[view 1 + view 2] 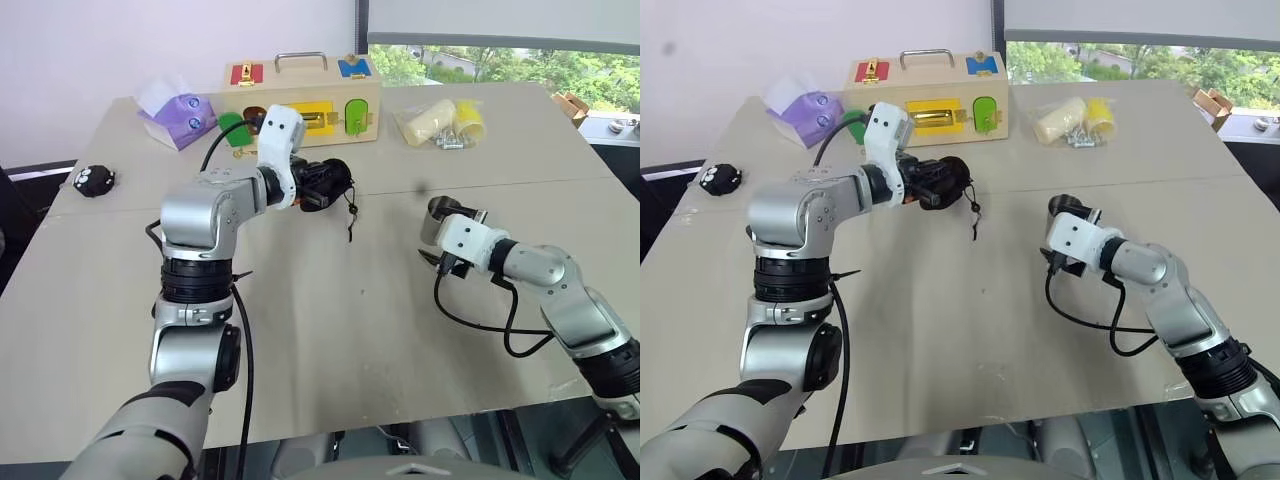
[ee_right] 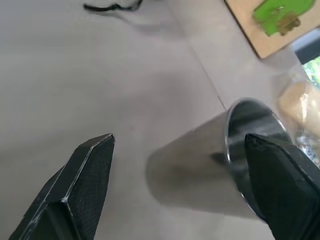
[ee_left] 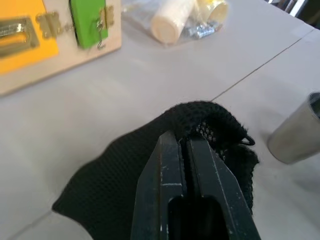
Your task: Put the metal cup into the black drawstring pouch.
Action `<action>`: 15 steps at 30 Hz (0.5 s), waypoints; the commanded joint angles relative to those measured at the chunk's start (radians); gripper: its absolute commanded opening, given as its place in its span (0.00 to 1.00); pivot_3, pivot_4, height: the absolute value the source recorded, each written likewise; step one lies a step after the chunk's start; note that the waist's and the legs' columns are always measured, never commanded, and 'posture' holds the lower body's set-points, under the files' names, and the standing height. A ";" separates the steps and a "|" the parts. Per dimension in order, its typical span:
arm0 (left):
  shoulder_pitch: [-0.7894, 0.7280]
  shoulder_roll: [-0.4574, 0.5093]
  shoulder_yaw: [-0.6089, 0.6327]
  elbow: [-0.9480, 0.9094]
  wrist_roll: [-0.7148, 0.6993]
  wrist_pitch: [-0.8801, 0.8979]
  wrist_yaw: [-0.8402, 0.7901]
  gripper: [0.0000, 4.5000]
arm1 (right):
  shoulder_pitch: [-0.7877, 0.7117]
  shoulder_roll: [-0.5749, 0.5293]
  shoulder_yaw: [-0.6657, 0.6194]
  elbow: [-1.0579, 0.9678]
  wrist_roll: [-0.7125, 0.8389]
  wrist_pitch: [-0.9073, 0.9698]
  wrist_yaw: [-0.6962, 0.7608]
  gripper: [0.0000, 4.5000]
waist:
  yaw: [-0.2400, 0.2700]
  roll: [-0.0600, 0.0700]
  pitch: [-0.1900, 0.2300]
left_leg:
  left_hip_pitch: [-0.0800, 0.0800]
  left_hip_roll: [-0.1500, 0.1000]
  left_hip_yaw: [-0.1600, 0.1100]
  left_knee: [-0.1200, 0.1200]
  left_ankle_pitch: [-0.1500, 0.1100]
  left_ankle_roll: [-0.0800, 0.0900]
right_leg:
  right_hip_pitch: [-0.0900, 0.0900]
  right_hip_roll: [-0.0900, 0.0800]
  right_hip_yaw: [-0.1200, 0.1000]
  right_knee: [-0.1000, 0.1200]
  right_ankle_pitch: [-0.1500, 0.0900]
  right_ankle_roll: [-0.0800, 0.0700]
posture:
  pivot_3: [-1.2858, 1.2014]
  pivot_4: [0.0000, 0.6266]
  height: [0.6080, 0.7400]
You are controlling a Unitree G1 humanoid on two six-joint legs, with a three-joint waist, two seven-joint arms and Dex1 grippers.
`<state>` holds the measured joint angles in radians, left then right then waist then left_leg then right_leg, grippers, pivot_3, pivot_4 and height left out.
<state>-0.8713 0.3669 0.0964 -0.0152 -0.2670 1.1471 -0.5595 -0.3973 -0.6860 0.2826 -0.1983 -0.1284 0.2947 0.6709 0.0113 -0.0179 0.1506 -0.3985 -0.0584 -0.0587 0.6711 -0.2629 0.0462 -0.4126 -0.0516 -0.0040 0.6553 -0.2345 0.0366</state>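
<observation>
My left gripper [image 3: 182, 137] is shut on the black drawstring pouch [image 1: 327, 182] and holds it above the table's middle, in front of the wooden box. The pouch's cord [image 1: 350, 222] hangs down from it. The metal cup [image 1: 436, 218], shiny steel, stands upright on the table to the right of the pouch. My right gripper [image 2: 180, 137] is open at the cup [image 2: 205, 170], one finger at its mouth and the other outside it. I cannot tell whether the fingers touch it. The cup [image 3: 297, 132] also shows beyond the pouch [image 3: 125, 170] in the left wrist view.
A wooden latch box [image 1: 300, 100] with coloured doors stands at the back of the table. A purple tissue pack [image 1: 175, 115] lies to its left and a clear bag of yellow and cream items [image 1: 440, 120] to its right. A small round black toy [image 1: 93, 180] sits near the left edge.
</observation>
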 commanded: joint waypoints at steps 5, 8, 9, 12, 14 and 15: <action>-0.030 0.041 0.018 -0.062 -0.047 0.023 0.035 0.00 | 0.017 -0.057 -0.020 -0.073 -0.040 0.037 0.069 0.41 | 0.001 0.000 0.000 | 0.001 0.000 -0.001 0.000 0.001 -0.002 | 0.000 0.000 -0.001 0.003 0.000 0.000 | 0.52 0.24 1.00; -0.035 0.047 0.006 -0.060 -0.053 0.019 0.045 0.00 | 0.024 -0.065 -0.038 -0.114 -0.042 0.070 0.073 0.13 | 0.001 0.000 0.000 | 0.001 0.000 -0.001 0.000 0.001 -0.002 | 0.000 0.000 0.000 0.003 0.000 0.000 | 0.52 0.24 1.00; -0.038 0.045 0.006 -0.058 -0.058 0.022 0.048 0.00 | 0.025 -0.066 -0.043 -0.128 -0.042 0.083 0.073 0.01 | 0.001 0.000 0.000 | 0.001 0.000 -0.001 0.000 0.001 -0.002 | 0.000 0.000 0.000 0.003 0.000 0.000 | 0.52 0.24 1.00; -0.044 0.049 -0.006 -0.054 -0.070 0.021 0.046 0.00 | 0.020 -0.054 -0.053 -0.165 -0.047 0.120 0.056 0.01 | 0.001 0.000 0.000 | 0.001 0.000 -0.001 0.000 0.001 -0.002 | 0.000 -0.001 0.000 0.002 0.000 0.000 | 0.52 0.24 1.00; -0.044 0.052 -0.014 -0.047 -0.074 0.018 0.040 0.00 | -0.004 -0.010 -0.074 -0.204 -0.019 0.163 0.036 0.01 | 0.002 0.000 0.000 | 0.001 0.000 -0.001 0.000 0.001 -0.002 | 0.000 -0.001 0.000 0.002 0.000 0.000 | 0.52 0.24 1.00; -0.045 0.052 -0.017 -0.043 -0.076 0.015 0.037 0.00 | -0.024 0.025 -0.086 -0.230 0.005 0.185 0.027 0.01 | 0.001 0.000 0.000 | 0.001 0.000 -0.001 0.000 0.001 -0.002 | 0.000 -0.001 0.000 0.002 0.000 0.000 | 0.52 0.24 1.00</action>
<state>-0.8844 0.4130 0.0789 -0.0309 -0.3223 1.1731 -0.5179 -0.3812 -0.6854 0.2408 -0.3520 -0.1522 0.4586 0.7202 0.0127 -0.0179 0.1506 -0.3977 -0.0586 -0.0599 0.6707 -0.2616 0.0438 -0.4129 -0.0521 -0.0043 0.6572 -0.2344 0.0363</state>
